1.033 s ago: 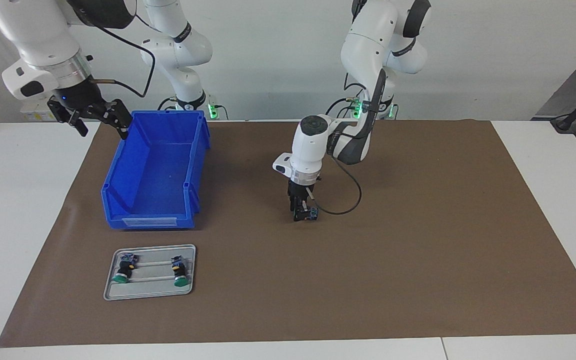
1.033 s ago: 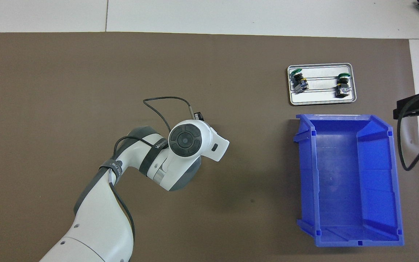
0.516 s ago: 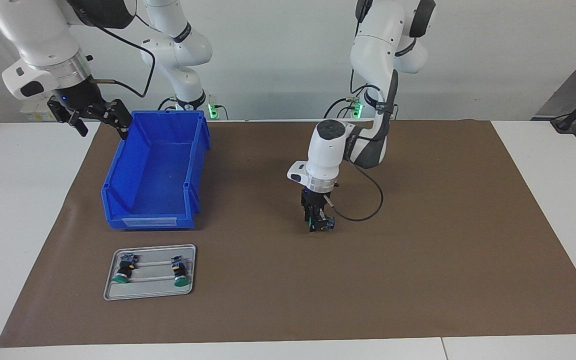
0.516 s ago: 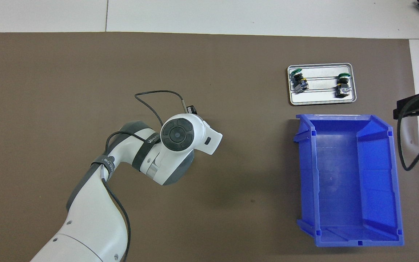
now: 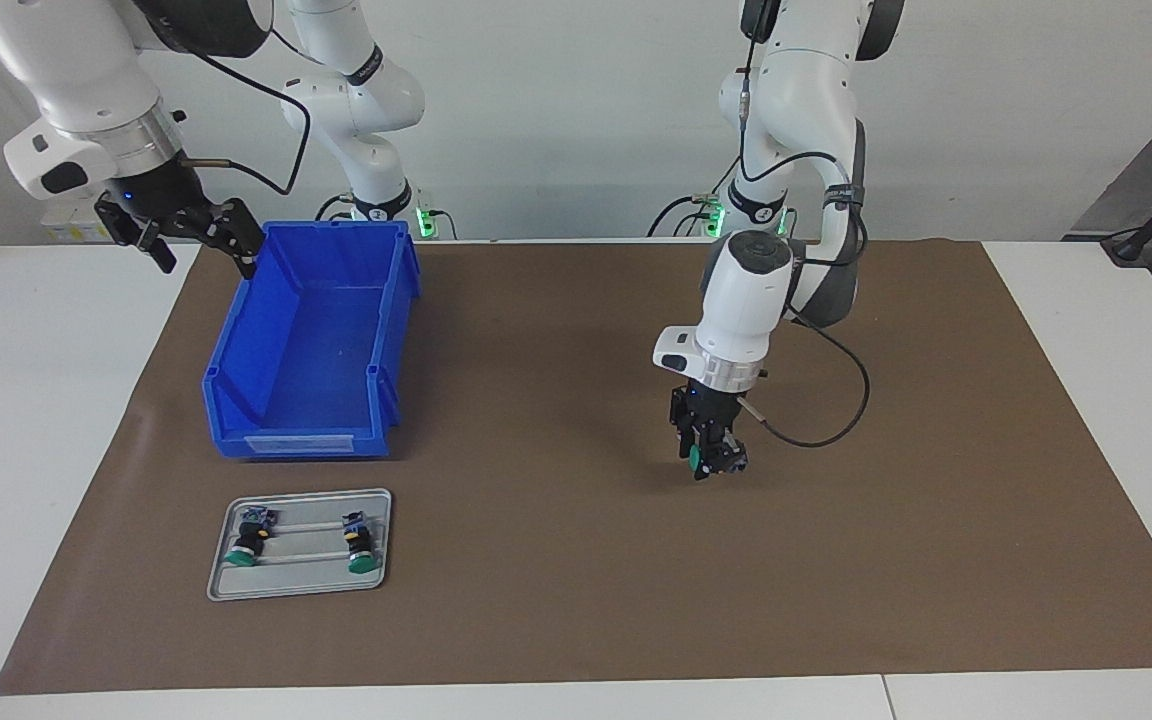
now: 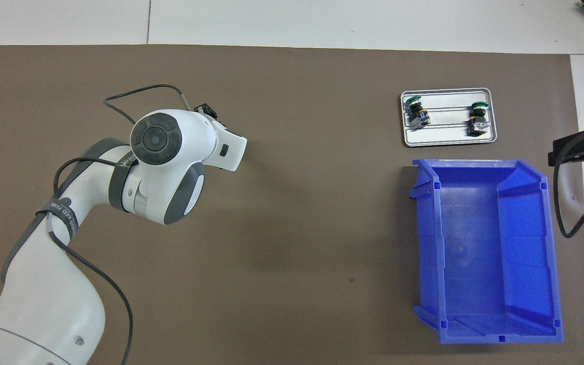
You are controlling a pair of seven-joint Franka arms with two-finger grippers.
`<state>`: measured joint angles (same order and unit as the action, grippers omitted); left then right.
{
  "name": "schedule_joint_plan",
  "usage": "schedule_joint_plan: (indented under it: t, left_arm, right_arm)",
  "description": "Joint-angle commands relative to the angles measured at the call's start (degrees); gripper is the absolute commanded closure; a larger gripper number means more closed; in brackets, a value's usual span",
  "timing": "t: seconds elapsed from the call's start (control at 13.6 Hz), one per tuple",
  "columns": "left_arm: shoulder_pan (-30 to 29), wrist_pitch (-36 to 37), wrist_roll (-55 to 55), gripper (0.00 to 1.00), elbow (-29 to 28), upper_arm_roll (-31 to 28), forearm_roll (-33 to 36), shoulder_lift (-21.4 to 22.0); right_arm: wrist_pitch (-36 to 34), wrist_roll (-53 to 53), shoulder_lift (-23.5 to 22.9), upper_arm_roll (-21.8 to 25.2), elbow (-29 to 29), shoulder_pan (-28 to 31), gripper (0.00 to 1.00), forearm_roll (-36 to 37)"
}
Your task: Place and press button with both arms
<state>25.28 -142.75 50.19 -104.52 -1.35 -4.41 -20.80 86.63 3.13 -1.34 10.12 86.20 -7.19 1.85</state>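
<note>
My left gripper [image 5: 713, 458] hangs just above the brown mat [image 5: 556, 560], shut on a button [image 5: 698, 459]. The button lies sideways in the grip, with its green cap and blue-grey base showing. In the overhead view the left arm's wrist [image 6: 168, 152] hides the grip. Two more buttons [image 5: 248, 540] [image 5: 358, 548] lie on a small grey tray [image 5: 236, 590], also seen from overhead [image 6: 416, 109] [image 6: 477, 119]. My right gripper [image 5: 191, 238] waits open and empty in the air beside the blue bin, at the right arm's end of the table.
An empty blue bin [image 5: 236, 330] stands on the mat toward the right arm's end, nearer to the robots than the tray [image 6: 446, 143]. A black cable [image 5: 816, 440] loops out from the left wrist. White tabletop [image 5: 36, 400] borders the mat.
The left arm has carried the button sideways over the mat toward its own end of the table, away from the bin. The right arm has not moved.
</note>
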Motion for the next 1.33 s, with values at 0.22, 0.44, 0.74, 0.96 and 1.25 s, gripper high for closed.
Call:
schedule_joint_plan:
  t: [0.22,0.44,0.74,0.96,1.25]
  left_arm:
    - [-7.87,10.02,18.43,0.83,-1.56,0.47,-20.00,5.24]
    - [-10.51,13.18,24.76,0.85,-2.17,0.39,-27.64,6.55]
    - [-13.68,18.03,29.61,1.00,-2.79,0.12,-28.90,9.63]
    - [-13.42,18.03,29.35,1.00,-2.70,0.12,-28.90,11.39]
    - [-12.89,17.16,21.73,1.00,-2.00,0.74,-28.99,12.53]
  right_arm:
    - [-0.41,0.29,0.90,-0.27,0.90,0.16,0.00,-0.36]
    - [-0.41,0.29,0.90,-0.27,0.90,0.16,0.00,-0.36]
    - [-0.41,0.29,0.90,-0.27,0.81,0.16,0.00,-0.36]
    - [-0.41,0.29,0.90,-0.27,0.90,0.16,0.00,-0.36]
    - [-0.41,0.29,0.90,-0.27,0.90,0.16,0.00,-0.27]
